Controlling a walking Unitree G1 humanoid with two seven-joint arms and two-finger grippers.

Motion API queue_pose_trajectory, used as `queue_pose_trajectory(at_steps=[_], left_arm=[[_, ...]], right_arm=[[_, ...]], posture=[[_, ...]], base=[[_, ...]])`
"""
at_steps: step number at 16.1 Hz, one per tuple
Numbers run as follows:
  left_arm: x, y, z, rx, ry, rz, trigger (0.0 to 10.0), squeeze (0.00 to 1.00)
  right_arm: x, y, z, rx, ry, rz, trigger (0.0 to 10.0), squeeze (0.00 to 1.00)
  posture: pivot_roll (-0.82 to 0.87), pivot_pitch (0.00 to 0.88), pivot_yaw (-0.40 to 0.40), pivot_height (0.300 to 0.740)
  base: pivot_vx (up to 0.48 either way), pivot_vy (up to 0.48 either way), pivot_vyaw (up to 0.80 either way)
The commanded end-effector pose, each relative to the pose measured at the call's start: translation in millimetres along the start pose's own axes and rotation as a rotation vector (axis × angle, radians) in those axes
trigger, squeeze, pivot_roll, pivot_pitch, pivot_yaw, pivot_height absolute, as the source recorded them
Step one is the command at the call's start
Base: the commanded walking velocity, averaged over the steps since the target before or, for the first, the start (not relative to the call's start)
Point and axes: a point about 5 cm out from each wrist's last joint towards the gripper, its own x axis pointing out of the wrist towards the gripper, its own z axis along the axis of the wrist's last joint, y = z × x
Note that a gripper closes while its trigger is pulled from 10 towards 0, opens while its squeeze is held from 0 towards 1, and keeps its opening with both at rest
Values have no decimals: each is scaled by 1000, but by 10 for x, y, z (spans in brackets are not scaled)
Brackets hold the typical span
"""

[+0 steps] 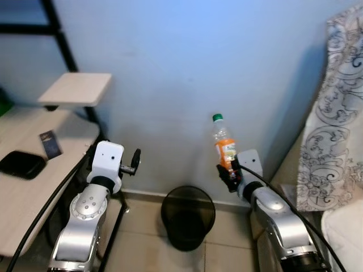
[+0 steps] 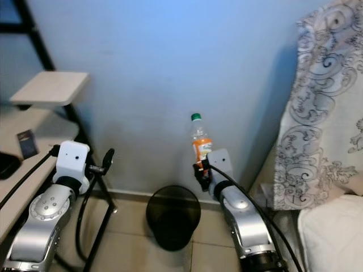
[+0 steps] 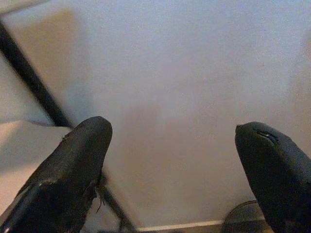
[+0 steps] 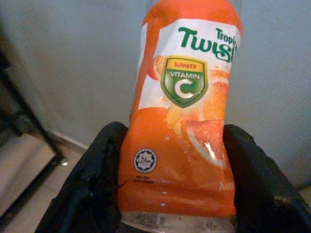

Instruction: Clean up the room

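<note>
Clear plastic bottle [image 1: 224,143] with an orange label and a green cap stands upright in the air, pinched at its lower part by the right gripper [image 1: 228,170], in front of the pale blue wall [image 1: 187,68]. In the right wrist view the two black fingers [image 4: 90,189] press against either side of the orange label, which reads "Twist" and "Vitamin C". Down on the tiled floor [image 1: 147,249] a round black mesh waste bin [image 1: 188,216] stands against the wall, lower than the bottle and a little to the robot's left of it.

On the robot's left, the left gripper [image 3: 175,160] is raised with its fingers spread wide apart and nothing between them; it faces the wall. Just beside that arm is a light wooden surface [image 1: 34,187] on a black metal frame, carrying a flat black case [image 1: 21,164] and a small dark card [image 1: 50,144]. A smaller pale shelf [image 1: 76,88] juts out higher up on the same frame. A black cable [image 1: 48,204] runs along the left arm.

On the right hangs a white curtain with a grey swirl pattern [image 1: 334,113], and something white and soft [image 1: 343,232] lies below it.
</note>
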Motion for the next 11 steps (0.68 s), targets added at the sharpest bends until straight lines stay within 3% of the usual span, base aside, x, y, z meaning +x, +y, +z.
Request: queue_pose_trajectory(at_steps=[1,6,11], left_arm=[[9,-49,30,3,-7,-26,10000,0],[7,-55,27,6,-6,-33,10000,0],[2,-56,18,14,-1,-42,10000,0]], right_arm=[[-15,-54,18,-4,-11,-15,10000,0],[-10,-50,-13,-44,5,11,10000,0],[23,-14,-94,-171,76,141,10000,0]], posture=[[19,0,23,740],[19,0,26,740],[22,0,30,740]], base=[[307,0,0],[309,0,-91],[306,0,0]])
